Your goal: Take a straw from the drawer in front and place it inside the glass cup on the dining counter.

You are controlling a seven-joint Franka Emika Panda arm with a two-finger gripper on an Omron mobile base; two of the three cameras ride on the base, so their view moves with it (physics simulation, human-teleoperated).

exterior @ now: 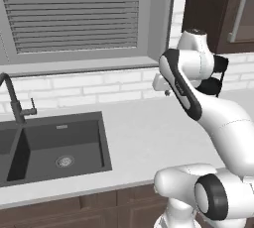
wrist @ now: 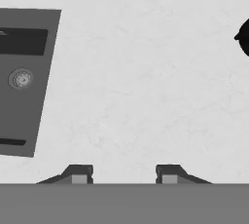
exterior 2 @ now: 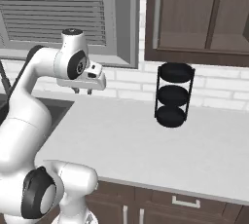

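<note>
A: Where is the gripper (exterior 2: pixel 83 91) right now?

B: Raised over the white surface (exterior: pixel 144 138), pointing down at it. In the hand view the jaws stand partly spread with nothing between them, only bare worktop below.

A: And the straw?

B: I can't see it, nor the glass cup or the dining counter. By my judgement the straw is in a shut drawer (exterior 2: pixel 182 202) under the surface; the right base view shows one dark-brown front with a small silver bar handle just under the front edge.

A: So which way does the thing lie from the jaws?

B: Lower, and back toward the robot's base, a little to its right. The gripper hangs above the worktop near the wall side, so the handle is down past the front edge (the arm must come back and drop). The bar's long axis runs level, along the cabinet front, so I'd guess the jaws should close across it from above and below.

A: Anything else on the surface?

B: A dark sink (exterior: pixel 57 147) with a black tap (exterior: pixel 14 102) sits to the left, and a black three-tier rack (exterior 2: pixel 172 95) stands at the right near the brick wall. A window with grey blinds (exterior: pixel 74 11) is behind the sink, dark upper cabinets (exterior 2: pixel 194 13) to its right.
</note>
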